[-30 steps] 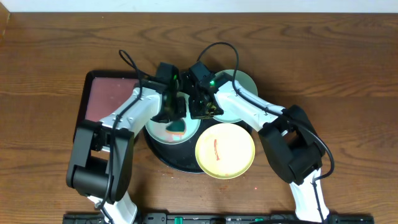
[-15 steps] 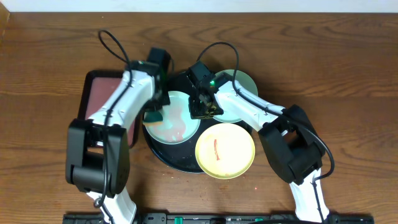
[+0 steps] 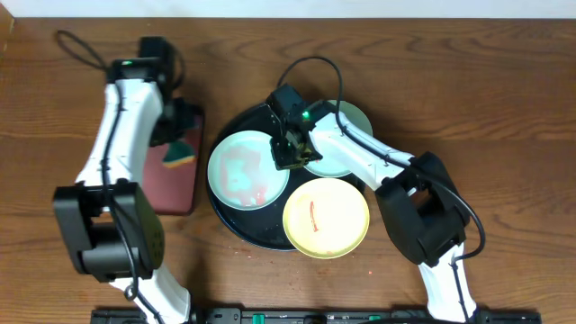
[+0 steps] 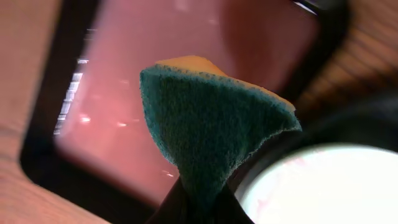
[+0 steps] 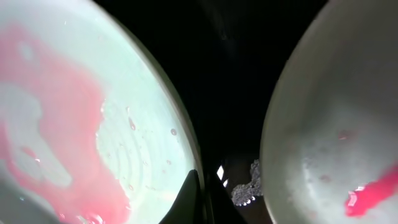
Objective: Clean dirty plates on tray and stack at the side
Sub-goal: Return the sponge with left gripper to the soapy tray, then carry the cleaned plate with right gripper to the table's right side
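A pale blue-green plate [image 3: 245,171] smeared with red [image 5: 68,130] lies on the left of the black tray [image 3: 236,225]. My right gripper [image 3: 286,157] [image 5: 203,198] is shut on its right rim. A second blue-green plate [image 3: 346,137] [image 5: 329,118] lies behind it and carries a red streak. The pale yellow plate [image 3: 326,219], also with a red streak, sits at the tray's front right. My left gripper [image 3: 175,140] [image 4: 199,210] is shut on a green and yellow sponge [image 3: 179,155] [image 4: 211,124], hanging over the dark red tray [image 3: 175,184] [image 4: 186,56].
The dark red rectangular tray lies just left of the black tray. Brown wooden table [image 3: 450,63] surrounds both. Both arms' cables loop above the table behind the trays.
My left arm has swung left off the smeared plate, carrying the sponge over the dark red tray. The right gripper has stayed on the plate's rim.
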`<state>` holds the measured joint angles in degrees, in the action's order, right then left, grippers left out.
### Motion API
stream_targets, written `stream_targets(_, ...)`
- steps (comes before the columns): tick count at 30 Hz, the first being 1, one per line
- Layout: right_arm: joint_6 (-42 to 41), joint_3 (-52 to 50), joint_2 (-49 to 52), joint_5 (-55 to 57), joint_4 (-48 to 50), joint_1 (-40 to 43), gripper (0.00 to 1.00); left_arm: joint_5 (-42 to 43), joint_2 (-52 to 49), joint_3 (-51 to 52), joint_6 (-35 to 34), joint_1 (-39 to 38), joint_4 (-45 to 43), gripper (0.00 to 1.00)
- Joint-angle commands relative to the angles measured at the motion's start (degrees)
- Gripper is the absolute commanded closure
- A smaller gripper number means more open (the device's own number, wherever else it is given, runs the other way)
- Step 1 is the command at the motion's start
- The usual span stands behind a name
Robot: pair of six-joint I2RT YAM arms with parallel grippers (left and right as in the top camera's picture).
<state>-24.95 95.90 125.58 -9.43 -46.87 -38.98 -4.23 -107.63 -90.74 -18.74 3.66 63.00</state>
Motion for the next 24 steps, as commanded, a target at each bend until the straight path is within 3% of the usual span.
stream_targets(1,5.09,1.99,-4.48,8.0,-0.55,-1.79,0.99,0.22,-0.04,-1.27,1.14,3.65,-0.22,0.93)
stream_targets(8,7.89,1.99,-8.92,25.92,-2.8,-4.96,0.99,0.26,-0.04,-1.27,1.11,7.32,-0.35,0.92)
stream_targets(24,9.49,1.99,-15.76,67.63,-0.63,-15.72,0.99,0.26,-0.04,-1.27,1.11,7.58,-0.5,0.92)
